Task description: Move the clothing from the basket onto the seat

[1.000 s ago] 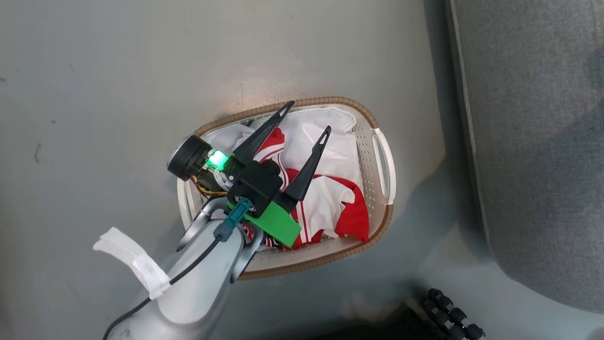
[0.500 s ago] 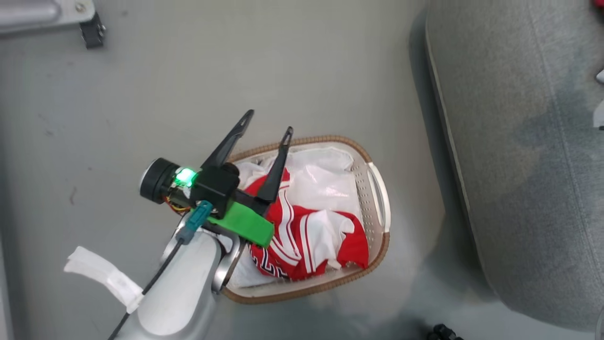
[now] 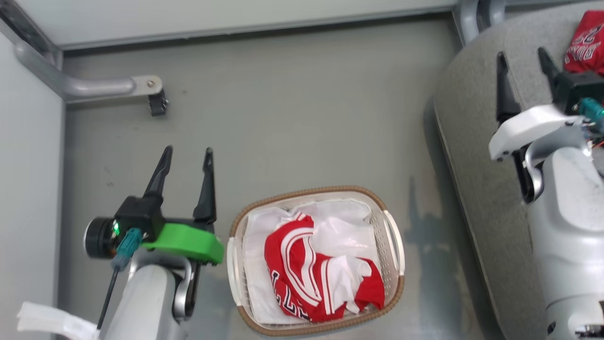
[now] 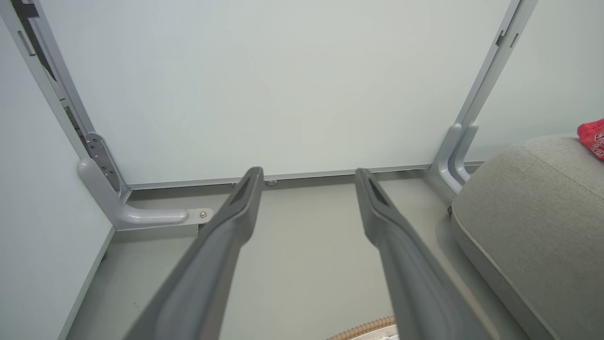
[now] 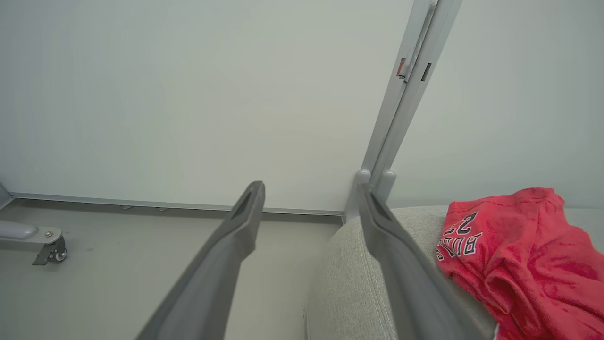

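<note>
Where the head view looks down on the grey floor [image 3: 292, 118], the basket [image 3: 381, 236] stands near the robot, between the two arms, with red-and-white clothing [image 3: 302, 264] bunched on its white liner sheet [image 3: 339, 222]. Just left of it the left end effector [image 3: 188, 151] hangs over bare floor, fingers apart and holding nothing. At far right the right end effector [image 3: 521, 53] is above the seat [image 3: 472, 141], fingers likewise spread and empty, with a red jersey [image 3: 585, 47] lying on the cushion just right of it.

The right wrist view brings that jersey [image 5: 519, 255] close: dark-outlined lettering and a number read upside down, and the cloth lies clear of the fingers. The left wrist view adds the pale wall panel [image 4: 283, 94], a metal foot bracket [image 4: 141, 217] at its base, a sliver of the basket [image 4: 363, 328] as a woven rim at the bottom edge, and the seat [image 4: 519, 198] with its rounded corner to the right.
</note>
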